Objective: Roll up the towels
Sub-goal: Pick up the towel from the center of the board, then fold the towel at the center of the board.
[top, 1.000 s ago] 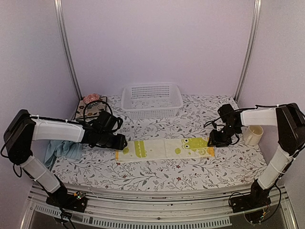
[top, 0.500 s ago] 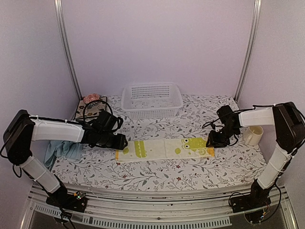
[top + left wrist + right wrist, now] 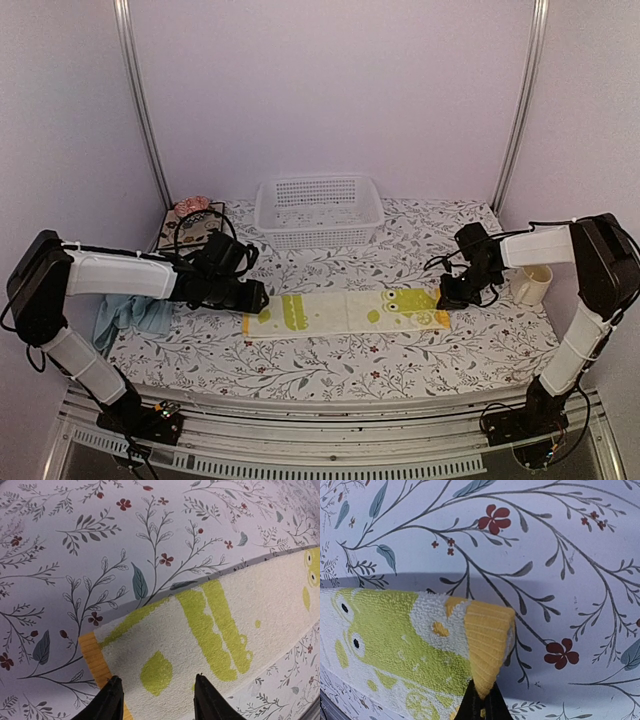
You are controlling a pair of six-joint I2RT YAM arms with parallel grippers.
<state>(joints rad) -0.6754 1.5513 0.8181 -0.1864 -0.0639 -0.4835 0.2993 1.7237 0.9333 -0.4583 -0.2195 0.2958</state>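
A: Jaws: right gripper (image 3: 481, 704) pinched on the orange end of the yellow-green towel (image 3: 330, 312); left gripper (image 3: 155, 700) open over the other end. Towel lies flat just in front of the basket (image 3: 318, 232).
B: Roll start, I'd say. Next: curl that end inward, evenly.

White basket (image 3: 318, 210) at back; cream mug (image 3: 532, 283) (far right).

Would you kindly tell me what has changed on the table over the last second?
The right gripper, shut on a corner at the right end of the yellow-green towel, has edged slightly leftward, and its arm has drawn in a little with it. That corner was newly grasped; nothing was released. The left gripper stays open over the towel's left end. The light blue towel, basket and cup have not moved.
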